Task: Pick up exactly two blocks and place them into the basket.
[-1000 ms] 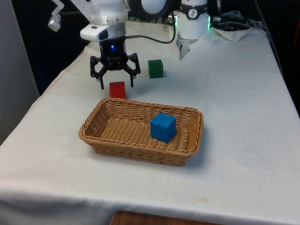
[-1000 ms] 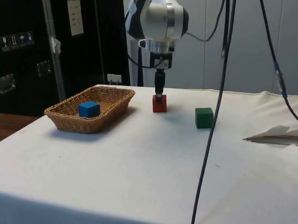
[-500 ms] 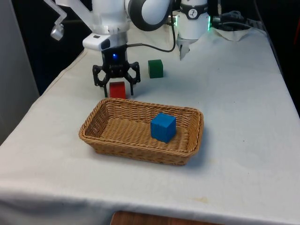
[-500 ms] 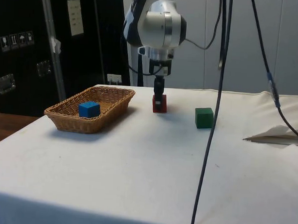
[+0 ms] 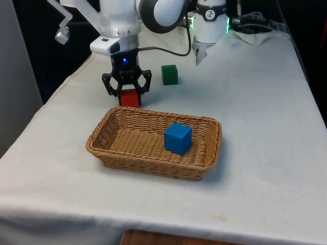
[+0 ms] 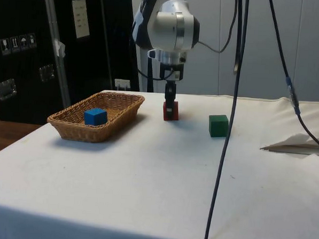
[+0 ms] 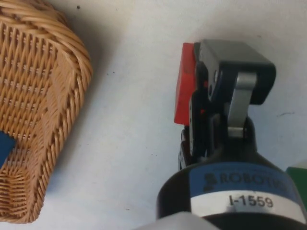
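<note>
Front view: three blocks. One blue block (image 5: 178, 138) in basket (image 5: 122, 153); one green block (image 5: 169, 74) on worktop (image 5: 255, 102); gripper (image 5: 126, 93) jaws pinching one red block (image 5: 130, 98).

Blocks: three in total. One blue block (image 5: 178, 138) lies inside the basket (image 5: 127, 155). One red block (image 5: 130, 98) stands on the counter (image 5: 255, 112) just beyond the basket's far rim. One green block (image 5: 169, 74) stands on the counter, farther back. Baskets: one, of woven wicker. Blocks in the basket: one. Blocks on the counter: two.
</note>
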Motion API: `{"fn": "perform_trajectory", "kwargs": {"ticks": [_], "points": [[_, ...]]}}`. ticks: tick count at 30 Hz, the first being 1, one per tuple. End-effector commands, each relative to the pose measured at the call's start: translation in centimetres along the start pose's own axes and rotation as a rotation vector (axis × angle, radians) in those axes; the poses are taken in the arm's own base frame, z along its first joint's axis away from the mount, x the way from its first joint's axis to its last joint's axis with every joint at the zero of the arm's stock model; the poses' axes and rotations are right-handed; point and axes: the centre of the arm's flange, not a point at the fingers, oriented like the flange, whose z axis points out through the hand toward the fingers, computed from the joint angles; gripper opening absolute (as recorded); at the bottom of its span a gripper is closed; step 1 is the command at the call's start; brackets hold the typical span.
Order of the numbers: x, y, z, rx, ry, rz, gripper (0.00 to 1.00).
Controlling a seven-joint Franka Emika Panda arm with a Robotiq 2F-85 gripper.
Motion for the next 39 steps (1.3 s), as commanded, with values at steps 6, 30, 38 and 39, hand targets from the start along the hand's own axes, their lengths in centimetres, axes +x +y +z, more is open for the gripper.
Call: {"fn": "perform_trajectory", "kwargs": {"ticks": [6, 30, 38, 39], "points": [[0.2, 0.3, -2.2, -0.002, 0.010, 0.013, 0.00], [1.6, 0.7, -9.7, -0.028, 0.072, 0.137, 0.00], [2.4, 0.3, -11.1, -0.038, 0.083, 0.169, 0.00], [2.7, 0.2, -11.3, -0.040, 0.087, 0.179, 0.00]]}}
